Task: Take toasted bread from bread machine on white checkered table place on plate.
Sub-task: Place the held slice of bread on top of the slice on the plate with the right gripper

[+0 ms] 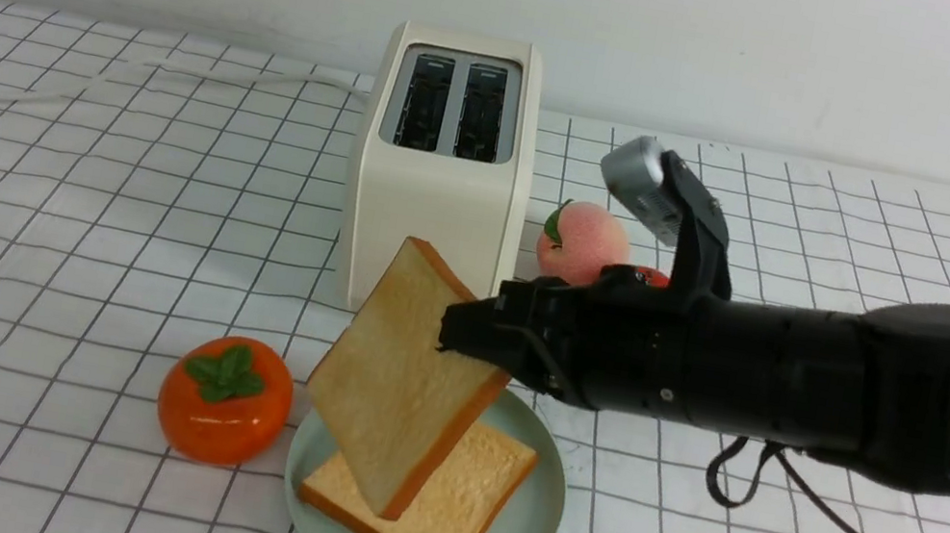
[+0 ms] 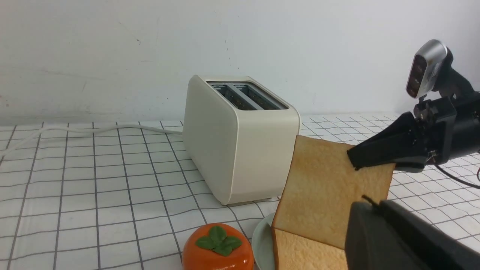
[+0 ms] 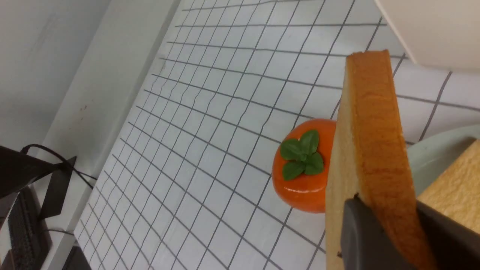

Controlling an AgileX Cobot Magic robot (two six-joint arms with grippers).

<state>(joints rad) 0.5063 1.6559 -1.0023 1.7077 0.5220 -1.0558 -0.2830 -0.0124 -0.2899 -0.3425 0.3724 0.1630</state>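
The right gripper (image 1: 455, 326) reaches in from the right side. Its jaws stand narrow and are clamped on the upper right edge of one slice of toasted bread, the held slice (image 1: 392, 379). One black finger lies against each face of the slice, as the right wrist view shows. The held slice hangs tilted, with its tan face toward the camera and one corner pointing down over the plate (image 1: 536, 502). I cannot tell whether this corner touches what lies below it.

In the plate lies the flat slice (image 1: 462, 508), the second piece of toasted bread. It rests on its face and covers most of the middle. The plate stands on the white checkered table (image 1: 59, 184), in front of the bread machine (image 1: 434, 220).

The two slots (image 1: 426, 102) of the bread machine show only their dark inside. Its white cord (image 1: 177, 72) runs away to the left across the cloth.

Just beside the plate, on its left, sits an orange persimmon (image 1: 224, 403) with green leaves. A pink peach (image 1: 582, 241) stands to the right of the bread machine, behind the right arm.

The left gripper (image 2: 375, 225) shows only as a dark shape at the edge of the left wrist view, near the plate. Its jaws are closed together.
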